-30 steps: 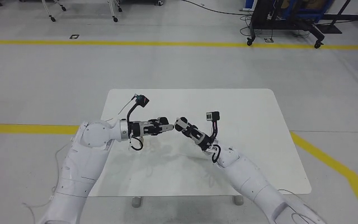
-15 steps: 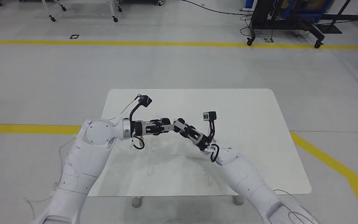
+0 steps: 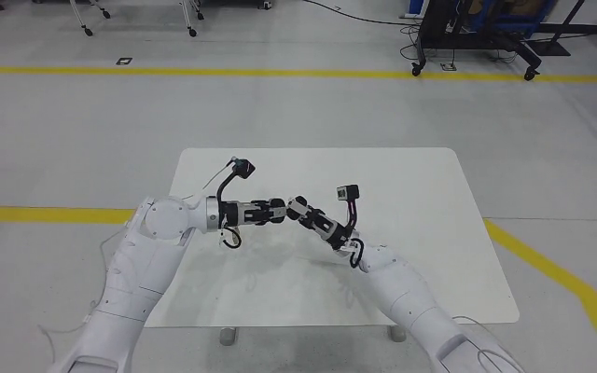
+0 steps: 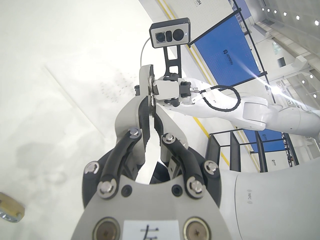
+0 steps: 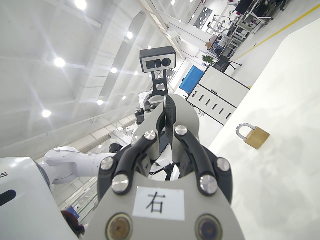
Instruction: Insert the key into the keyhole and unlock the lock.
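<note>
As both pinch the key, left tool meets right tool.

You're in a big indoor robotics lab or test hall, industrial type. What shows it: smooth grey floor w/ yellow lane lines, a high white ceiling w/ rows of round lights, and blue partition panels on black frames. There's also a white drawer cabinet, a blue bin, equipment racks, and a black wheeled stand w/ cables trailing nearby. The work surface is one plain white table.
</note>
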`<state>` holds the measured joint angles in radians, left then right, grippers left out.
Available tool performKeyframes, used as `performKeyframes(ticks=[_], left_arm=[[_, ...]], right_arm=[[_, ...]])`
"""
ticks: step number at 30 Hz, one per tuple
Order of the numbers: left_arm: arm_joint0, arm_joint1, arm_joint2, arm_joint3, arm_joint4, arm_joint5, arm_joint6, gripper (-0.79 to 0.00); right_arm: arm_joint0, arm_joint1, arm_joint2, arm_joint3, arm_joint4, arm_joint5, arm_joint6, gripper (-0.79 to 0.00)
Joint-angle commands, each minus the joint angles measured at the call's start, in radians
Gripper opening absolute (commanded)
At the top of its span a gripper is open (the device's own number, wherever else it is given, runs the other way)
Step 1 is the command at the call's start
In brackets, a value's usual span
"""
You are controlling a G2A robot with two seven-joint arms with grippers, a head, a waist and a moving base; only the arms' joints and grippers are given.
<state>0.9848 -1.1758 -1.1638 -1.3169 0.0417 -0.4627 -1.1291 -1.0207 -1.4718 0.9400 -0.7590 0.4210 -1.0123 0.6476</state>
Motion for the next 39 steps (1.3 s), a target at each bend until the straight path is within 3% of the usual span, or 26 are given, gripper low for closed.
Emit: performKeyframes(ticks=[1,17,18,19,20,23,39], left_arm=[[0.0,0.002,0.001,-0.001,0.012,0.009,0.011,-0.785],[0.002,0.014,0.013,-0.007,0.015,0.031,0.044,-0.785],[0.001,0.015,0.013,-0.008,0.015,0.03,0.046,-0.785],[0.002,0.015,0.014,-0.008,0.014,0.029,0.047,-0.785],[0.002,0.016,0.015,-0.008,0.014,0.029,0.048,-0.785],[0.001,0.019,0.013,-0.015,0.055,0.038,0.078,-0.785],[0.032,0.037,-0.037,-0.042,0.111,0.043,0.183,-0.785]], right_arm=[[0.0,-0.004,0.009,0.006,-0.006,0.0,0.005,-0.785],[-0.009,-0.035,0.079,0.021,-0.028,0.0,0.069,-0.785],[-0.009,-0.037,0.082,0.022,-0.027,0.0,0.075,-0.566],[-0.009,-0.038,0.085,0.024,-0.025,0.0,0.08,-0.419],[-0.009,-0.04,0.089,0.025,-0.024,0.0,0.084,-0.296],[-0.009,-0.045,0.099,0.027,-0.019,0.0,0.101,-0.025],[-0.015,-0.052,0.149,0.032,-0.013,0.0,0.117,0.0]])
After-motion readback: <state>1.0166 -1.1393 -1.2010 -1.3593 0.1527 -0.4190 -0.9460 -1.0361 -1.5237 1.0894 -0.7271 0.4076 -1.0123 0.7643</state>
